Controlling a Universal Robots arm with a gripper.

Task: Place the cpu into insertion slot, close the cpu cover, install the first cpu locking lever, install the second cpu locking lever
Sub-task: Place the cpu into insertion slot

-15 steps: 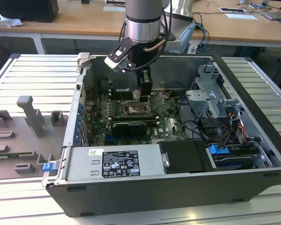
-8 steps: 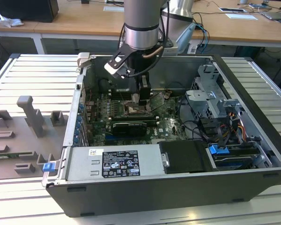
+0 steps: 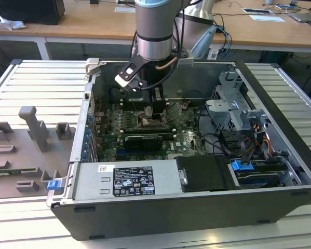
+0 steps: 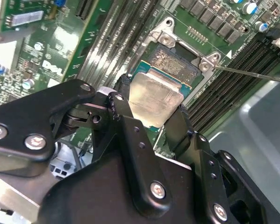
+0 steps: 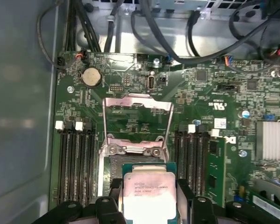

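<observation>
Silvery cpu [image 5: 148,196] clamped in my tool [image 4: 151,106], just above the insertion slot [image 4: 173,60]; the cpu cover [image 5: 137,101] stands open.

The silvery, green-edged cpu [image 5: 148,196] hangs just over the dark insertion slot [image 4: 171,61]; the cpu cover [image 5: 138,103] stands swung open.

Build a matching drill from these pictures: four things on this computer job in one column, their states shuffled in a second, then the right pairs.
1. cpu
2. insertion slot
3. cpu cover
4. coin battery

A. standing open
B. round and silvery
C. held by the gripper
D. vacant, dark centre exposed

Pairs: 1-C, 2-D, 3-A, 4-B
</observation>
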